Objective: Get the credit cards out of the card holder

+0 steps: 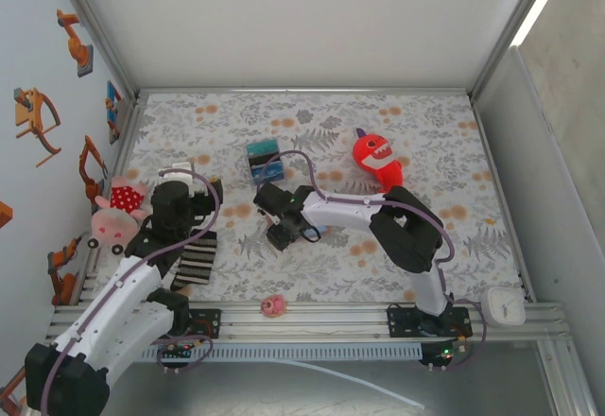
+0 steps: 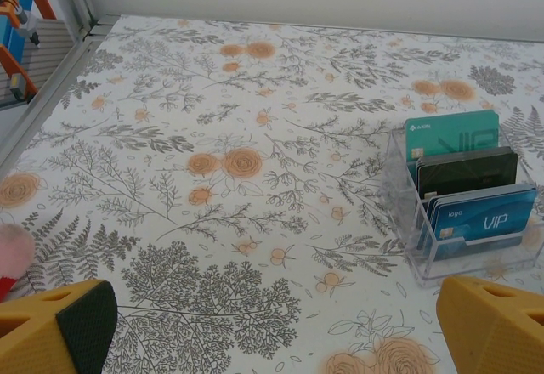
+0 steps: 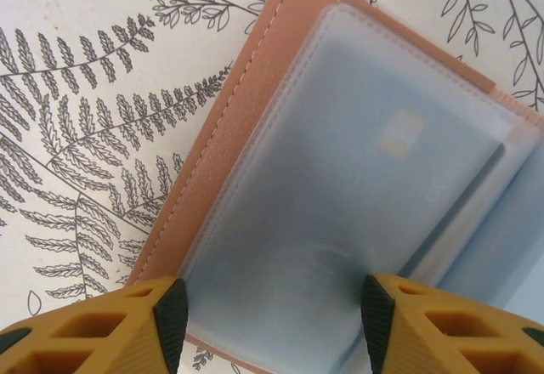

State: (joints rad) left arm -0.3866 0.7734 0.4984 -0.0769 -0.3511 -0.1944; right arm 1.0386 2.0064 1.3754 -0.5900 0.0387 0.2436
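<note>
Card holder (image 3: 340, 187) lying open on the worktop (image 3: 76, 136) just under the right gripper (image 3: 272, 310), whose jaws stand half apart above its clear sleeve (image 3: 280, 221), gripping nothing we can see. We judge it light, limp and slick, each card (image 3: 425, 178) best pinched by an edge at the sleeve mouth. The right wrist view gives sleeve and chip (image 3: 410, 132), the top view that gripper's mid-worktop place, the left wrist view the left gripper (image 2: 272, 323), jaws wide and empty, facing a card stand (image 2: 476, 259).

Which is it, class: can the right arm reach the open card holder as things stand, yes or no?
Probably yes: the right end effector sits just above the open card holder, fingers apart, nothing in the way. The card lies inside a cloudy plastic sleeve, which may hinder pulling it.
</note>
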